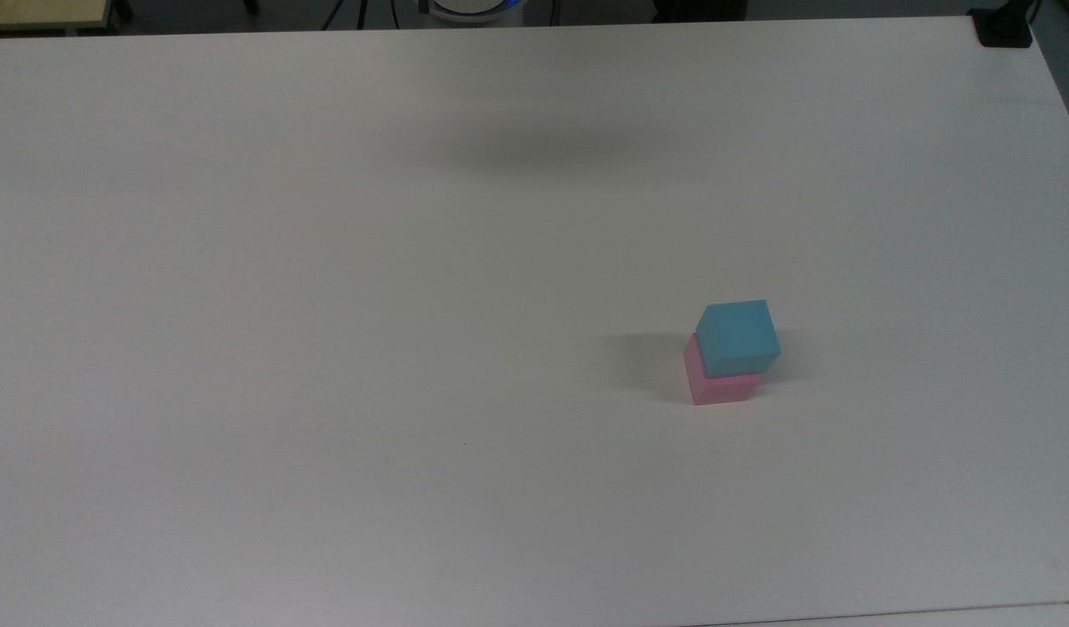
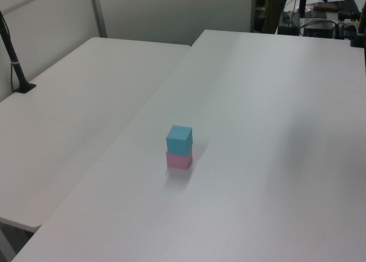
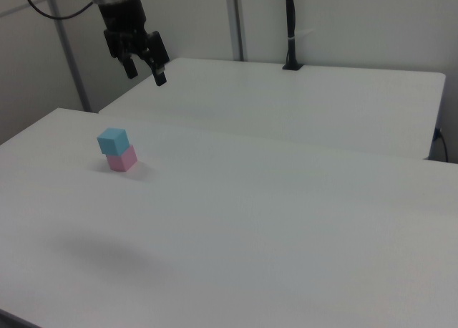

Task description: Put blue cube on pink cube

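Top view: blue cube [image 1: 738, 336] sat on pink cube [image 1: 717, 380], slightly offset toward the top view's upper right, so a strip of pink showed on the left and front. Stack was on the white table [image 1: 325, 348], in the top view's lower right. A soft shadow lay on the table near the far edge. Black clamp base [image 1: 1003, 26] at the far right corner, well apart from the stack.

Left view: blue cube [image 2: 179, 139] looked squarely seated on pink cube [image 2: 179, 159], both upright, no visible tilt. Second white table [image 2: 74, 113] butted alongside on the left view's left, with a black post [image 2: 12, 56] on it. Nothing stood near the cubes.

Right view: gripper [image 3: 145, 69] hung high above the table, well apart from the stack, fingers spread and empty. Blue cube [image 3: 113, 141] on pink cube [image 3: 122, 158] at the right view's left. Another black post [image 3: 290, 27] on the far table.

Judgement: stacking step looked done; the release was made and the arm was clear. Next move likely calls for nothing beyond parking the arm. Only risk I saw: the small overhang, if the table gets bumped. No obstructions.
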Controlling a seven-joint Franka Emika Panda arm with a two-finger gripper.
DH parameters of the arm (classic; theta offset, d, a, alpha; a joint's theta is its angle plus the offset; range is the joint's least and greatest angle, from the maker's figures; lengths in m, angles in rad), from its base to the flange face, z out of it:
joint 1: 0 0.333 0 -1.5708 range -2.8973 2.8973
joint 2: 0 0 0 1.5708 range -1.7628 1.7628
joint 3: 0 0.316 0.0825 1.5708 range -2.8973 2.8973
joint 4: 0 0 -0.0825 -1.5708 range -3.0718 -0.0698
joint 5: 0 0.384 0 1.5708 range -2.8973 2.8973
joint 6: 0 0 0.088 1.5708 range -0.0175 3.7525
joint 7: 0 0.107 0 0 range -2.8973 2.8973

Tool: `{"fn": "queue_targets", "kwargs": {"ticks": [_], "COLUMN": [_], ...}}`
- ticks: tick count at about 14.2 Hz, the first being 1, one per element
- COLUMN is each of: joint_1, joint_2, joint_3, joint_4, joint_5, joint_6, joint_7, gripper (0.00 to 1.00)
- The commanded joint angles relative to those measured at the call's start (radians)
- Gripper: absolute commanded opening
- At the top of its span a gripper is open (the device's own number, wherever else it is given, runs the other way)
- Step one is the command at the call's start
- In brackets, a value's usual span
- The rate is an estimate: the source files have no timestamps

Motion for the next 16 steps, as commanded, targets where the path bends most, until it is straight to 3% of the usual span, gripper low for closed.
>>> {"fn": "queue_targets", "kwargs": {"ticks": [1,3,5,9,16], "joint_1": [-0.018,-0.026,-0.032,-0.050,-0.053], "joint_2": [-0.019,-0.011,-0.007,-0.007,0.016], "joint_3": [0.008,0.007,0.005,-0.003,-0.009], "joint_4": [-0.036,-0.045,-0.080,-0.082,-0.137], "joint_5": [0.004,0.007,0.061,0.114,0.116], "joint_6": [-0.013,-0.004,0.007,0.010,0.070], "joint_7": [-0.003,-0.003,-0.009,-0.153,-0.164], "gripper": [1.00,1.00,1.00,1.00,1.00]}}
